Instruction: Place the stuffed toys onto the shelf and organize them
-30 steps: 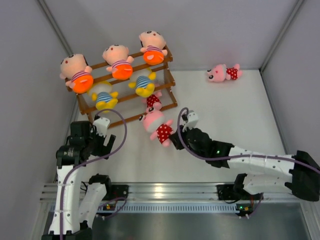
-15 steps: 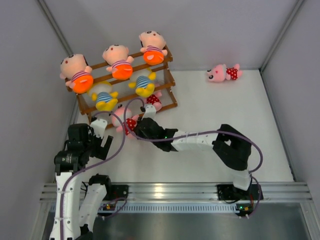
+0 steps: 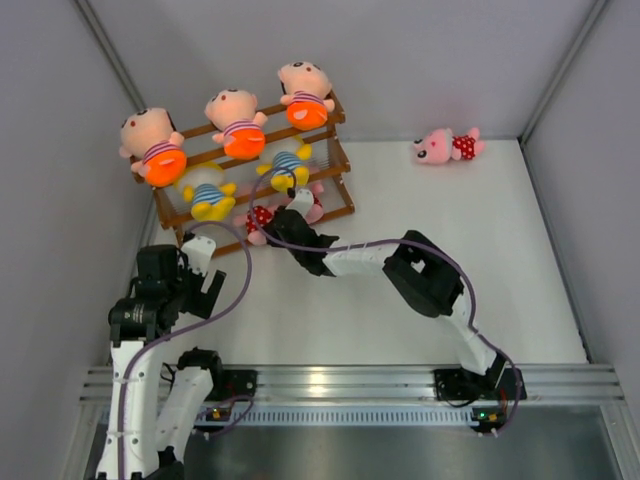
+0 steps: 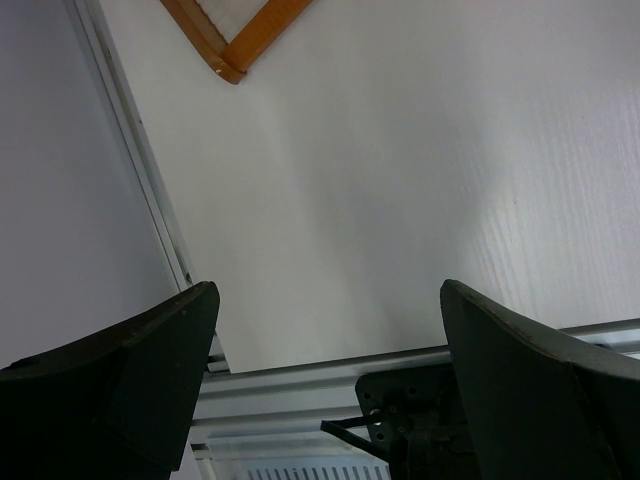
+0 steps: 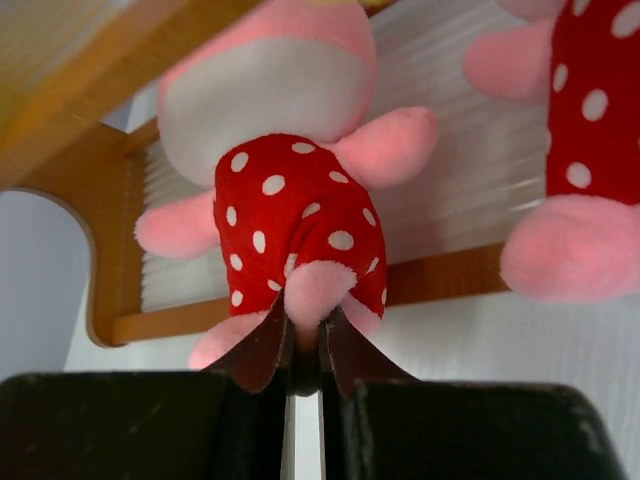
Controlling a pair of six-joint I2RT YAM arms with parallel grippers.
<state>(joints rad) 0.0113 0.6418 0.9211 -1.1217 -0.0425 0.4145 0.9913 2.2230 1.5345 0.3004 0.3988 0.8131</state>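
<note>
R gripper [image 5: 303, 335], low centre of its wrist view, was pinched nearly shut on a pink nub at the bottom end of a pink polka-dot doll [image 5: 300, 210]. Doll lay straight up-frame from the fingers, long axis in line w/ them, body over the lowest tier of the shelf [image 5: 440, 275]. 2nd pink doll [image 5: 590, 130] just beside it, frame right. L gripper [image 4: 330, 310] gaped wide, empty, lower left of top view; R arm clearly nearer for the set-down, I'd say
</note>
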